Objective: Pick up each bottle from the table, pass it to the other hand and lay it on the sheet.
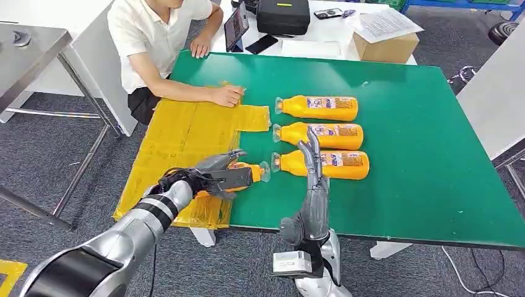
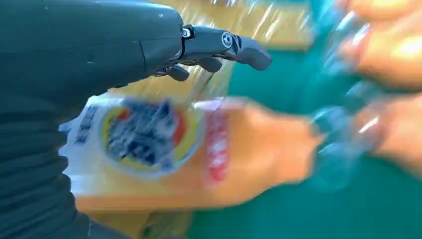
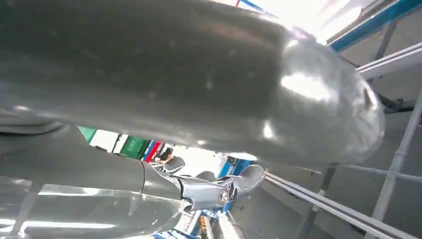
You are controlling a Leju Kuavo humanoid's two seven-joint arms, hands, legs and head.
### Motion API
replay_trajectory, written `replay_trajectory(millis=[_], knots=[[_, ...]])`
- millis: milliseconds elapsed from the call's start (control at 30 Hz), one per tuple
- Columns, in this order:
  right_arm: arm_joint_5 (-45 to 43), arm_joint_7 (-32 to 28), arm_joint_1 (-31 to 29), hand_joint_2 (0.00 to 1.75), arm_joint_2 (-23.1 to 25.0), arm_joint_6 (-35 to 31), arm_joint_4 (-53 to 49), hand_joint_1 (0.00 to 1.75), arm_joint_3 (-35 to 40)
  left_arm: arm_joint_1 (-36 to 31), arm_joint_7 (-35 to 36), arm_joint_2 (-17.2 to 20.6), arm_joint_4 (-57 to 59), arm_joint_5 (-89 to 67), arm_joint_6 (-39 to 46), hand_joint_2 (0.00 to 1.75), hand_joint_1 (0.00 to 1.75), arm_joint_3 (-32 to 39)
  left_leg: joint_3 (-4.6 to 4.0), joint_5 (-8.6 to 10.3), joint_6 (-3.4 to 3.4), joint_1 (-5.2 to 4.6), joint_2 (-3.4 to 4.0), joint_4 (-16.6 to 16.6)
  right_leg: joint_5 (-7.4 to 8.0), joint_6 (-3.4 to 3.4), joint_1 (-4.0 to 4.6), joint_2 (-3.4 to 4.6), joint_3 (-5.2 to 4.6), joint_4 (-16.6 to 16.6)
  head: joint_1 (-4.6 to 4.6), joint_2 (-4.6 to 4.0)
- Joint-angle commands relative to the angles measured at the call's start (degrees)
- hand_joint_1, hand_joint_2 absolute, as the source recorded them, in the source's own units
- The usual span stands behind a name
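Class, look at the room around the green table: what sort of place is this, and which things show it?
Probably a robotics lab or workshop. A person sits at the green table watching, a tablet and equipment case lie on the white desk behind, and cables trail over grey carpet.

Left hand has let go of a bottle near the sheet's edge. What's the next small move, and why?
Probably draw the left hand back, as the bottle already lies on the yellow sheet. The left hand has let go of the bottle at the sheet's near edge, its cap end out over the green table; the right hand is open and apart from it.
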Motion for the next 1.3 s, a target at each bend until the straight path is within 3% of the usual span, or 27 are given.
replay_trajectory(millis=[33,100,267,433,500,600,700,767,800,833,900,1033,1300], knots=[[4.5,-0.1,4.1,0.00,-0.3,-0.2,-0.9,0.00,-4.0,20.4,-0.9,0.8,-39.5,-7.5,32.6,1.75,0.00,-11.9,0.20,-0.04,-0.05,-0.06,-0.11,-0.2,-0.08,-0.06,-0.06,-0.05,0.18,-0.1,0.00,0.00],[5.0,-0.1,4.6,0.00,-0.1,-0.2,-0.8,0.00,-4.3,23.0,0.1,1.6,-42.5,-13.0,38.7,1.75,0.00,-13.2,0.37,-0.14,-0.07,-0.11,-0.01,-0.2,-0.17,-0.08,-0.11,0.09,0.31,-0.1,0.02,0.00],[5.0,-0.1,4.6,0.00,-0.1,-0.2,-0.8,0.00,-4.3,23.0,0.1,1.6,-42.5,-13.0,38.7,1.75,0.00,-13.2,-0.11,-0.08,-0.05,-0.05,-0.05,0.0,-0.09,-0.08,-0.04,0.02,-0.11,0.0,0.02,0.00],[5.3,-0.1,4.6,0.00,0.1,-0.2,-0.3,0.00,-4.4,23.1,0.2,1.9,-42.3,-14.8,40.8,1.75,0.00,-12.8,-0.02,-0.05,-0.11,-0.06,-0.05,-0.1,-0.09,-0.16,-0.05,0.05,-0.09,0.0,0.00,0.00],[5.9,-0.1,5.2,0.00,0.5,-0.2,0.0,0.00,-5.0,28.1,-1.5,-1.0,-47.3,-24.2,40.8,1.75,0.00,-7.3,-0.12,-0.03,-0.04,-0.05,0.01,-0.1,-0.05,-0.10,-0.04,0.08,-0.18,0.0,0.00,0.00],[12.7,-0.1,7.3,0.00,1.3,-0.2,0.7,0.00,-9.1,32.0,-2.7,-1.7,-49.5,-24.7,40.8,1.75,0.00,-7.6,-0.02,-0.08,-0.06,-0.06,0.09,-0.1,-0.09,-0.12,-0.05,0.18,-0.11,0.0,-0.02,0.00],[27.9,3.3,10.1,0.00,3.0,-0.2,4.8,0.00,-22.4,35.9,-3.5,-0.3,-53.6,-0.9,35.7,1.75,0.00,-13.7,0.15,-0.07,-0.07,-0.04,-0.20,-0.2,-0.17,-0.12,-0.04,-0.12,0.15,-0.1,0.00,0.00],[27.7,2.8,10.3,0.00,0.3,-0.2,6.7,0.00,-29.1,39.3,-7.2,-1.2,-55.3,18.0,31.7,1.75,0.00,-13.6,0.16,-0.08,-0.06,-0.06,-0.21,-0.2,-0.17,-0.11,-0.05,-0.12,0.15,-0.1,0.00,0.00],[25.8,1.3,10.4,1.75,-0.8,-0.2,7.3,0.00,-30.0,39.5,-7.7,-1.0,-54.9,18.6,31.9,1.75,0.00,-13.9,0.06,-0.05,-0.04,-0.03,-0.17,-0.2,-0.10,-0.07,-0.02,-0.11,0.05,-0.2,-0.02,0.00],[28.0,1.7,10.8,1.75,-1.0,-0.2,7.0,0.00,-34.3,40.4,-6.5,-1.4,-54.4,30.8,27.5,1.75,0.00,-12.4,0.09,-0.05,-0.05,-0.07,-0.23,-0.2,-0.14,-0.09,-0.06,-0.16,0.09,-0.1,0.00,0.00],[27.0,-0.1,11.4,1.75,-1.8,-0.2,5.1,0.00,-39.4,39.9,-8.4,-2.2,-51.3,44.9,27.9,1.75,0.00,-8.6,0.03,-0.04,-0.02,-0.09,-0.32,-0.1,-0.14,-0.07,-0.08,-0.20,0.01,-0.1,-0.02,0.00],[22.6,-0.1,10.7,1.75,-4.2,-0.2,5.4,0.00,-39.4,38.7,-9.0,-0.7,-50.3,57.4,25.1,1.75,0.00,-6.3,-0.02,-0.04,-0.06,-0.20,-0.29,-0.1,-0.12,-0.13,-0.21,-0.10,-0.06,-0.1,0.00,0.00],[18.5,-0.1,12.0,1.75,-4.5,-0.2,-0.4,0.00,-37.9,38.2,-7.0,1.1,-49.5,62.5,23.6,1.75,0.00,-7.4,-0.06,-0.06,-0.05,-0.26,-0.17,-0.1,-0.12,-0.12,-0.23,0.00,-0.16,0.0,0.00,0.00]])
